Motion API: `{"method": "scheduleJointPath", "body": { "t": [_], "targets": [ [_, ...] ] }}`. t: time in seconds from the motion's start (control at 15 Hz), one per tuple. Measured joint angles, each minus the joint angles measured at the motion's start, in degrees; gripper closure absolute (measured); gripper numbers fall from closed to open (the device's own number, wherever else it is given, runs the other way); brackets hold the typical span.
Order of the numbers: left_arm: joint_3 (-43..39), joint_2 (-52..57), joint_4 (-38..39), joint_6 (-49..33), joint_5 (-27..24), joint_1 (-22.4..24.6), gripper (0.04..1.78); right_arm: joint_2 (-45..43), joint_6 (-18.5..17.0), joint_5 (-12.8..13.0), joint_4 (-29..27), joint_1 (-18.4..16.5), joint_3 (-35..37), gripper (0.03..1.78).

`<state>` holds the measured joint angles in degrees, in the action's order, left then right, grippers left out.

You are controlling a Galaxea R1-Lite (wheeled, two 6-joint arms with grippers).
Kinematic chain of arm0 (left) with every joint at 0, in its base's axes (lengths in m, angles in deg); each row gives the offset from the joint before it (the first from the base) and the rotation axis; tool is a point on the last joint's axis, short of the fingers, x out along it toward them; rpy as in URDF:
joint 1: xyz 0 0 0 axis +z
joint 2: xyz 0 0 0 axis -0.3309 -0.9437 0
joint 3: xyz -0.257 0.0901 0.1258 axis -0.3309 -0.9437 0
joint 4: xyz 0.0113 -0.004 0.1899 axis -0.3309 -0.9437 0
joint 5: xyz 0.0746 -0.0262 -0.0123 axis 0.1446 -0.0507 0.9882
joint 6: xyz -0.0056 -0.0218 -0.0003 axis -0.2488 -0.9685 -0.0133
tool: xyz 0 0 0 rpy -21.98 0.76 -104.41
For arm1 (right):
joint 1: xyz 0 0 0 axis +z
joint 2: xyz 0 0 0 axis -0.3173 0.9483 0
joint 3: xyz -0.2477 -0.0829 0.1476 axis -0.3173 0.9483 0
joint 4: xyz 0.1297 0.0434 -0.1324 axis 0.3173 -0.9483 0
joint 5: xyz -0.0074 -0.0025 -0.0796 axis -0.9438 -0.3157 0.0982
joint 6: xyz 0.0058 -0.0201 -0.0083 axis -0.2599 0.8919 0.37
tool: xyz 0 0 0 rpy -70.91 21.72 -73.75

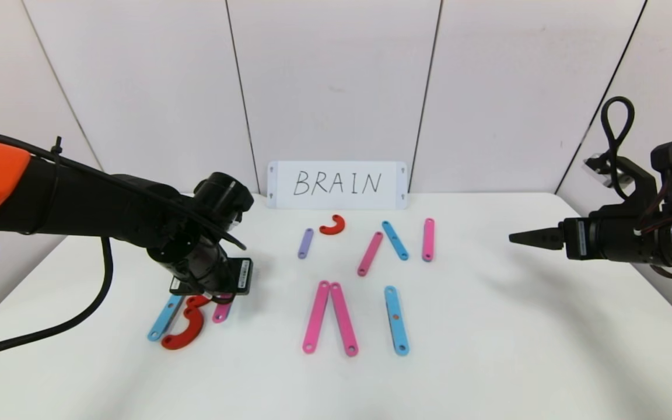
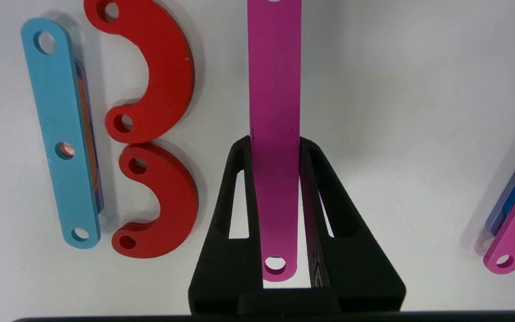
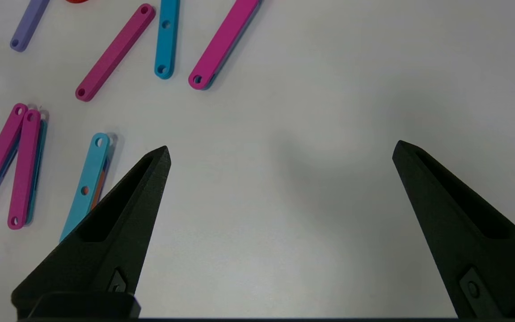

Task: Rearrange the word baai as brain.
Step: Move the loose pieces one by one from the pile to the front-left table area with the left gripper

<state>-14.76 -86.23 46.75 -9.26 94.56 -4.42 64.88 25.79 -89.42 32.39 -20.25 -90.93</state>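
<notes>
The letters are flat plastic strips on the white table (image 1: 487,326). At the left, a blue bar (image 1: 164,318) and two red C-curves (image 1: 187,329) form a B. My left gripper (image 1: 218,298) is directly over a pink bar (image 1: 221,312) beside that B. In the left wrist view the left gripper (image 2: 275,143) is shut on this pink bar (image 2: 275,67), with the blue bar (image 2: 63,134) and the red curves (image 2: 163,76) alongside. My right gripper (image 1: 517,237) hovers open and empty at the right, as the right wrist view (image 3: 282,150) also shows.
A white card reading BRAIN (image 1: 337,184) stands at the back. Before it lie a purple bar (image 1: 305,242), a red C-curve (image 1: 332,224), a pink bar (image 1: 370,253), a blue bar (image 1: 395,240) and a pink bar (image 1: 428,239). Nearer lie two pink bars (image 1: 330,318) and a blue bar (image 1: 396,319).
</notes>
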Motion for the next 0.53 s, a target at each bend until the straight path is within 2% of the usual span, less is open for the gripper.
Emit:
{"method": "scheduleJointPath", "body": {
  "t": [0.53],
  "targets": [
    [-1.8,-1.1,0.1,-0.1,0.0,-1.9,1.52,0.2,0.0,0.0,0.0,0.1,0.0,0.07]
  ]
}}
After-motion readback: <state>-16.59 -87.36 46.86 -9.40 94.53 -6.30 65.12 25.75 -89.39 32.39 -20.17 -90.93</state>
